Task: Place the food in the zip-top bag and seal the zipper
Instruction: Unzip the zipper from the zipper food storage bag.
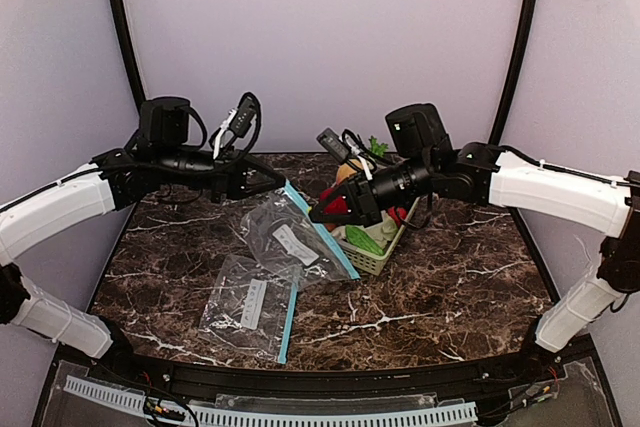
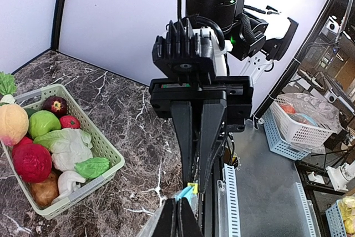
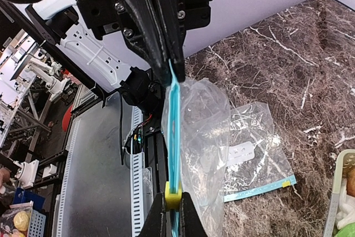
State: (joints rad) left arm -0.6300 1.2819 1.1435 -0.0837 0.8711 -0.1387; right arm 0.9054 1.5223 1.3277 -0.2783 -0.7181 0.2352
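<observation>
Food (image 2: 61, 148) sits in the pale green basket (image 1: 372, 261), at 2 o'clock from bench (image 1: 450, 292) centre in the top view, partly under my right arm. Left wrist camera shows the pile: peach (image 2: 11, 125), green apple (image 2: 43, 123), dark red fruit (image 2: 55, 105), small red fruit (image 2: 70, 121), white cauliflower (image 2: 69, 156) with green leaves, bumpy red fruit (image 2: 32, 162), green pepper (image 2: 92, 167), mushroom (image 2: 67, 182) and potato (image 2: 43, 191), all packed in touching each other. Zip-top bag (image 1: 288, 239) is held up off the bench between my two arms, at about 11 o'clock from centre, just beside the basket. Left jaws are pressed fully together on one end of its teal zipper strip (image 3: 173, 131). Right jaws are pressed together on the strip at the yellow slider (image 3: 173, 195), and the strip runs taut from one to the other. The clear body of the bag sags off the strip to one side. Can't tell whether the zipper is closed along its length. Second bag (image 1: 248, 305) lies flat on the bench at 8 o'clock, near the held bag's lower edge; can't tell if they touch.
</observation>
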